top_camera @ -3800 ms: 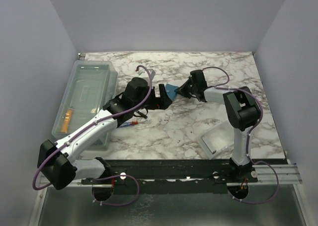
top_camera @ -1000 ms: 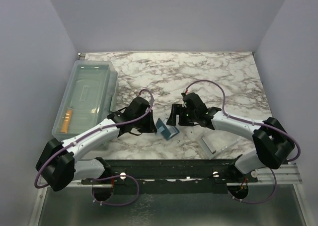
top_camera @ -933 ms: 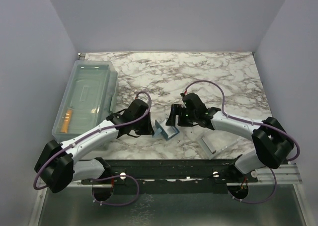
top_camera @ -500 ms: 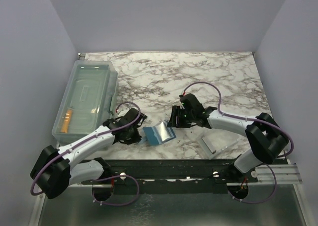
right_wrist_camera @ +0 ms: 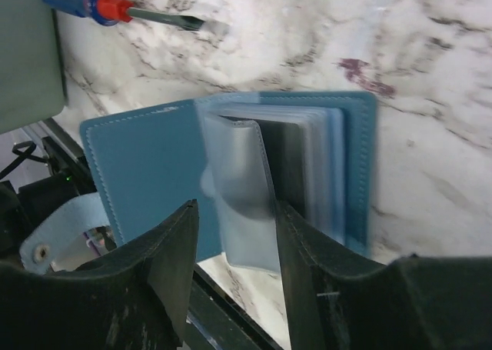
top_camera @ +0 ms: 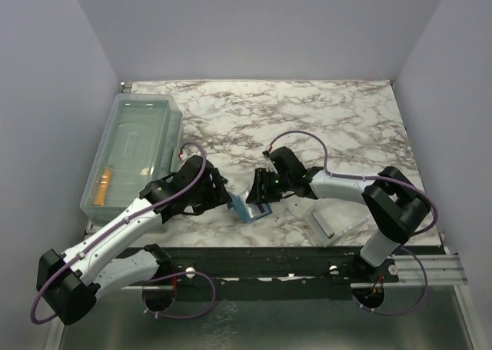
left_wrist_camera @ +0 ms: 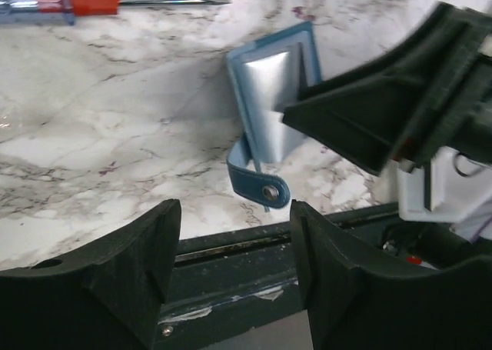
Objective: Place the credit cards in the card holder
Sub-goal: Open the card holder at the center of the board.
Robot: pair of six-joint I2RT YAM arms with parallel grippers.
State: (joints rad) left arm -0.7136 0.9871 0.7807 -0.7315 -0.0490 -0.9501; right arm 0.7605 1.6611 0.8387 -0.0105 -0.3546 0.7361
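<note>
We find the holder (top_camera: pixel 247 208) open on the tabletop (top_camera: pixel 323 111), a dark card seen inside. Left tool (left_wrist_camera: pixel 231 211) spread, empty; right tool (right_wrist_camera: pixel 234 211) spread astride a clear sleeve. No cards seen in the bin (top_camera: pixel 131 104); some inserting already done.

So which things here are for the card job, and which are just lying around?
For the job: teal-blue folding wallet, lying open; dark card inside the wallet.
Just lying about: screwdriver with a red-and-blue handle; shallow white rectangular tray; large clear plastic bin.
</note>
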